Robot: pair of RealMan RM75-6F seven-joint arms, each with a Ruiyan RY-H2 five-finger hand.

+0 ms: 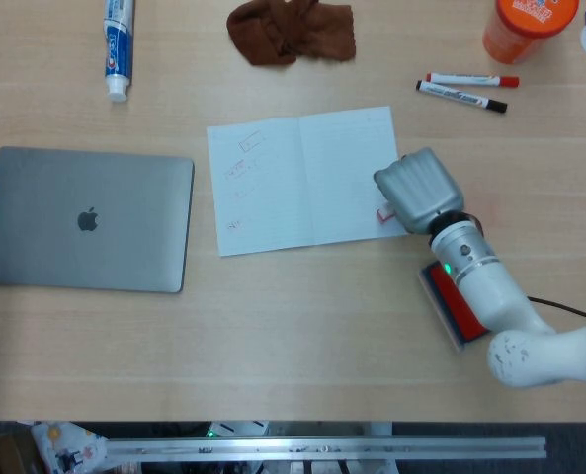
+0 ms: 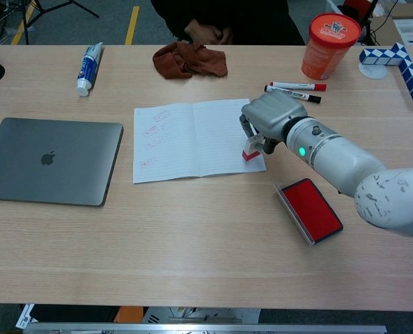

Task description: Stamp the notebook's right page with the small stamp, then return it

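1. The right hand [image 2: 270,115] pinches the small stamp [image 2: 250,152] and holds it upright, red face down, at the lower outer corner of the notebook [image 2: 192,138]'s right page; whether the face touches the paper cannot be told.
2. The stamp's long axis runs roughly vertical, its face square to the paper, apparently for a clean print.
3. The red ink pad [image 2: 312,209] lies open beyond the notebook's lower right corner.
4. The left hand is out of view.

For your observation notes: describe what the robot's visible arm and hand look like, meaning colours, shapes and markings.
The right hand is a boxy grey metallic shell. Behind it comes a silver wrist ring with a small green light, then a smooth white tubular arm whose rounded elbow is speckled grey. The left arm is not in view.
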